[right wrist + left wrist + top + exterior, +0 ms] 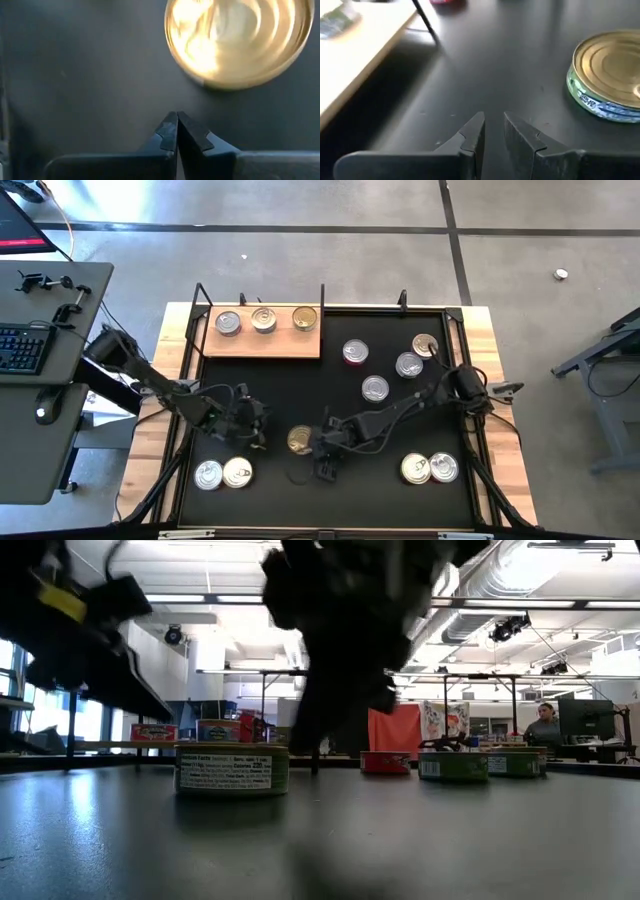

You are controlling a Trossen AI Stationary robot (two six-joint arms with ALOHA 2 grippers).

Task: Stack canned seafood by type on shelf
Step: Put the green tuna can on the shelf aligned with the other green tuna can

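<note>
The shelf is a wooden board at the mat's far left, and three tins stand on it in a row. A gold-lidded tin with a green label stands on the black mat between my two grippers. My left gripper hovers just left of it, its fingers a narrow gap apart with nothing between them. My right gripper is just near-right of that tin, shut on nothing.
More tins stand on the mat: two at the near left, two at the near right, and several at the far right. A black frame rims the mat. A person sits far behind the table.
</note>
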